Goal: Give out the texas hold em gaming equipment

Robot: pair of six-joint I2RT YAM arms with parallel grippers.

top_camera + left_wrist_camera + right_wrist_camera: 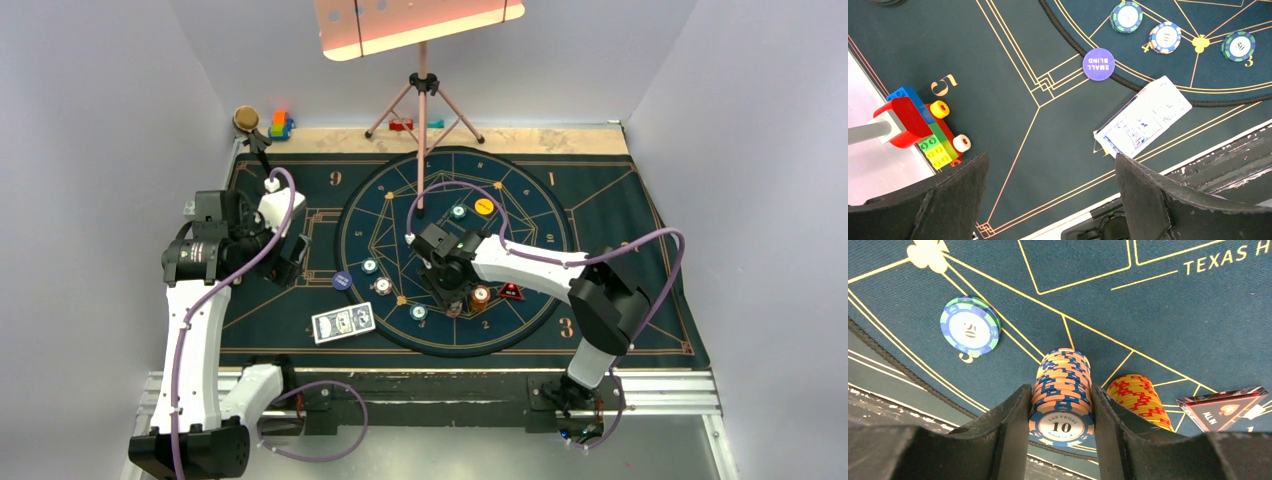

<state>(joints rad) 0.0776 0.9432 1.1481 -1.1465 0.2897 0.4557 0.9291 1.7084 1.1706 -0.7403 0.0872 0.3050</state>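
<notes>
R gripper (1061,415) pinching the orange chip stack (1063,380), right btwn its fingers (1010,435). L gripper (1050,195) spread wide, empty. Next imo: lift straight, red chip stack (1140,395) sits just beside one finger.

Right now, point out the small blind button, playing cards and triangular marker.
small blind button (1098,64): left wrist view, centre of its face.
playing cards (1143,117): left wrist view, middle of top card.
triangular marker (1222,410): right wrist view, its top face.

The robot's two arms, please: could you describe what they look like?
The left arm and right arm have white links with black joint housings. A purple cable runs along each. The fingers are matte black, broad wedges.
</notes>
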